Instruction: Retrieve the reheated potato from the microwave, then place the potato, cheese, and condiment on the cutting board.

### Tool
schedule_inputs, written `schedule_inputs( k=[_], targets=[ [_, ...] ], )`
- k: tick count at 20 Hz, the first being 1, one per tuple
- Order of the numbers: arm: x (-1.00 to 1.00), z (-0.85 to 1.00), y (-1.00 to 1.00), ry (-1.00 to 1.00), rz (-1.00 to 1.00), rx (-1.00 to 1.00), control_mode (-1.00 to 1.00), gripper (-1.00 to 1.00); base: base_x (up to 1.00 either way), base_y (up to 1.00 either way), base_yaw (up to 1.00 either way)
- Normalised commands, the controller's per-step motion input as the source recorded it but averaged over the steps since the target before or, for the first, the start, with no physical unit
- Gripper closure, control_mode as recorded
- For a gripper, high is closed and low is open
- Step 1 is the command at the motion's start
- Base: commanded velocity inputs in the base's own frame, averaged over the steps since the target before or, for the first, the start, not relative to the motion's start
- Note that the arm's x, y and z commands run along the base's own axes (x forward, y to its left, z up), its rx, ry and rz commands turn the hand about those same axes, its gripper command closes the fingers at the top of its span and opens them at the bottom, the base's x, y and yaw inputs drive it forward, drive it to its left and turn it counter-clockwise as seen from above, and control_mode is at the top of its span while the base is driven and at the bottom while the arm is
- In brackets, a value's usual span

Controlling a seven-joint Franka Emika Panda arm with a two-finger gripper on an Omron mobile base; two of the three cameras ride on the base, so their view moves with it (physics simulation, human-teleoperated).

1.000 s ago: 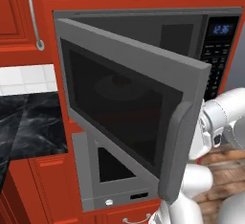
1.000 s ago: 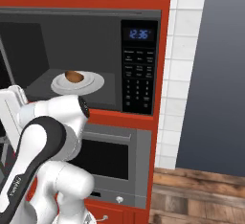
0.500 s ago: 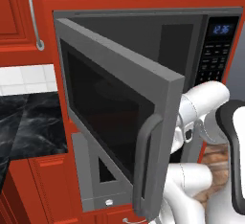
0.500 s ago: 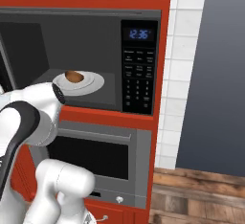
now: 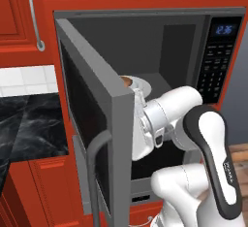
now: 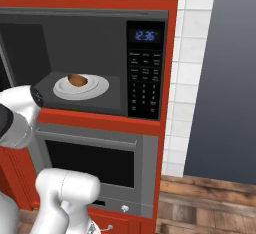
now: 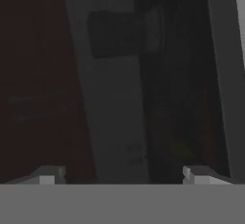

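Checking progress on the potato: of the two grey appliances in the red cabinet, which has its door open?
The upper one, the microwave: its door swings out left, showing the potato on a white plate. The oven below stays closed.

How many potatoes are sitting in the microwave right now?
1. The potato lies on the white plate inside the open microwave, toward the plate's left side in the right base view. The arm and door hide part of the cavity, so more could be unseen.

base views: bright, even, sharp | hand view: dim, blurred
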Motion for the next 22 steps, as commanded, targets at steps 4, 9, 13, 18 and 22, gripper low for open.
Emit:
schedule_inputs(
  k=[4,9,13,18,22],
  targets=[
    [0.07,-0.10,0.48,-0.07,-0.04,0.10,-1.00,-1.00,0.00,0.00,0.00],
    [0.05,-0.01,0.15,-0.05,-0.02,0.05,-1.00,-1.00,0.00,0.00,0.00],
    [0.00,0.00,-0.22,0.00,-0.03,0.01,-1.00,-1.00,0.00,0.00,0.00],
    [0.00,0.03,-0.49,0.00,-0.08,0.00,-1.00,-1.00,0.00,0.00,0.00],
    [0.00,0.13,-0.59,-0.01,0.00,0.00,-1.00,-1.00,0.00,0.00,0.00]
  ],
)
